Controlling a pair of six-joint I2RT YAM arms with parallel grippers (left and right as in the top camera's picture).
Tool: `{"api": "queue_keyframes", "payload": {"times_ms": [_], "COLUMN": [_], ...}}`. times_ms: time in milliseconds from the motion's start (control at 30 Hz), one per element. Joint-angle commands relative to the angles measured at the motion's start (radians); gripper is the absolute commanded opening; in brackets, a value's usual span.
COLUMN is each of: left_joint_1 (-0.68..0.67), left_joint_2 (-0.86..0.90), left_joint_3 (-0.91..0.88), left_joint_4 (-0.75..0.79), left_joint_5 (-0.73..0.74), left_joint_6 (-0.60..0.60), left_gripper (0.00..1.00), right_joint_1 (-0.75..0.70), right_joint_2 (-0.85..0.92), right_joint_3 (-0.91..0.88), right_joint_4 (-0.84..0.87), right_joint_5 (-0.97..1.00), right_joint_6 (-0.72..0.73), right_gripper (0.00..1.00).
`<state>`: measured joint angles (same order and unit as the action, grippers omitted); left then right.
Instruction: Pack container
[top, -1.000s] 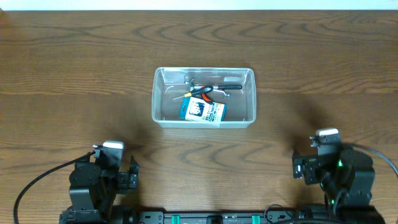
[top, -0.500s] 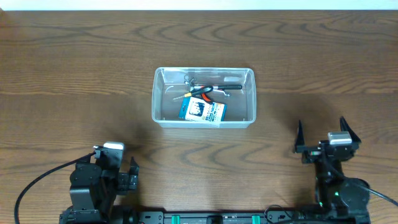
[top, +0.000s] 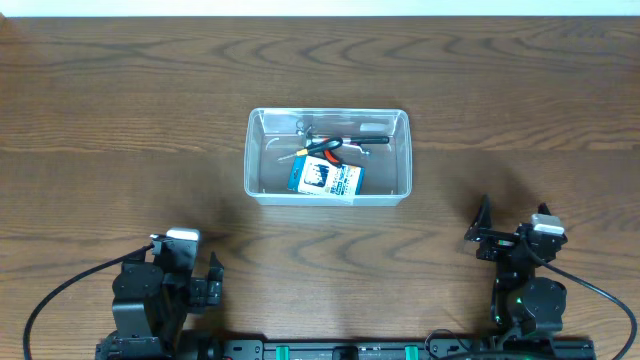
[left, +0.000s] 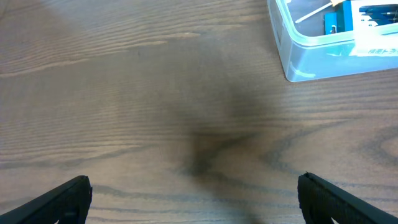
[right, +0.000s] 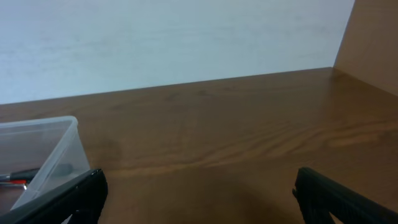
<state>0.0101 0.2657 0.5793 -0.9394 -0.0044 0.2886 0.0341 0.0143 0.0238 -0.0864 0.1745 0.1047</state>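
Container (top: 262, 165) sits centre of tabletop (top: 120, 120), long axis left-right, blue-white box (top: 326, 178) inside. Left tool (left: 194, 198) and right tool (right: 199, 196) both wide open, empty. Container lies far-right of left tool, far-left of right; left arm judged approx. nearer.

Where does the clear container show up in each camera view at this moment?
Overhead: container at centre, slightly above the middle.
Left wrist: container in the top right corner, cut off.
Right wrist: container at lower left edge, one corner.
Shared landmark: the wood-grain table it stands on.
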Motion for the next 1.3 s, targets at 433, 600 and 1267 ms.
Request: {"api": "queue_keyframes", "payload": {"times_ms": [433,600,1267], "left_joint_1": [0.000,0.000,0.000], "left_joint_2": [-0.006,-0.006,-0.022], "left_joint_3": [-0.001,-0.001,-0.001], "left_joint_4": [-0.003,-0.003,-0.006], "left_joint_5": [-0.008,-0.007,-0.024], "left_joint_6": [-0.006,-0.006,-0.007], "left_gripper": [0.98,0.98,0.98], "right_joint_1": [0.003,0.003,0.003], "right_joint_2": [-0.010,-0.010,-0.010], "right_joint_3": [-0.005,-0.005,-0.005], "right_joint_4": [-0.007,-0.007,-0.007], "right_joint_5": [-0.077,-0.077,-0.077], "right_joint_6": [-0.031,-0.031,-0.031], "right_gripper": [0.99,0.99,0.99]}}
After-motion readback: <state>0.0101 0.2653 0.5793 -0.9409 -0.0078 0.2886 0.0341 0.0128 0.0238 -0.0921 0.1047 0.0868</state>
